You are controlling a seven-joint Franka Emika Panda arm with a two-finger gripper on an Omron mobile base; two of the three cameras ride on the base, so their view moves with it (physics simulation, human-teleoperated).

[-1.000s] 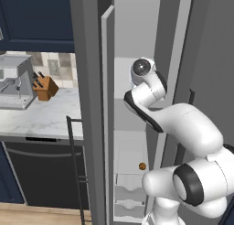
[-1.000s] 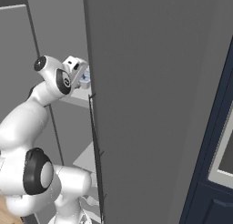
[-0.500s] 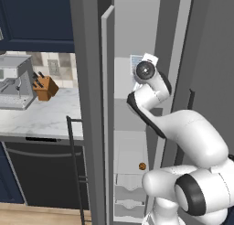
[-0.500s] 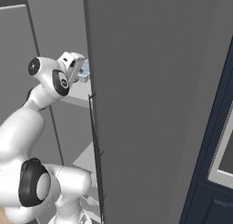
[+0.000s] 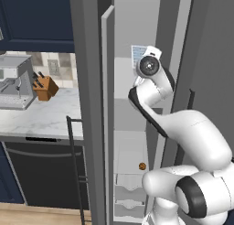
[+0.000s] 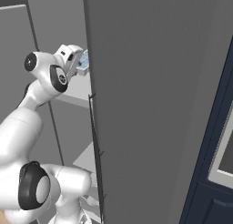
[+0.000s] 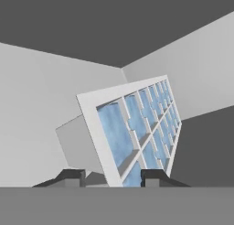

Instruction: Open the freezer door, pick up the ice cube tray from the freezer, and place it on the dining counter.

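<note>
Tall dark grey freezer door (image 5: 87, 105) stands swung open at left, giving access. Inside the freezer (image 5: 132, 105), the two-finger gripper (image 7: 112, 177) has its jaws clamped on the white tray of pale blue cubes (image 7: 137, 132), held tilted above the shelf, apparently for withdrawal.

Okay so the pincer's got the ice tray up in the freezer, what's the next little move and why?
Probably draw the ice cube tray straight back out of the freezer. The pincer is closed on the tray's near edge, with the tray tilted clear of the shelf, and the freezer door stands open.
</note>
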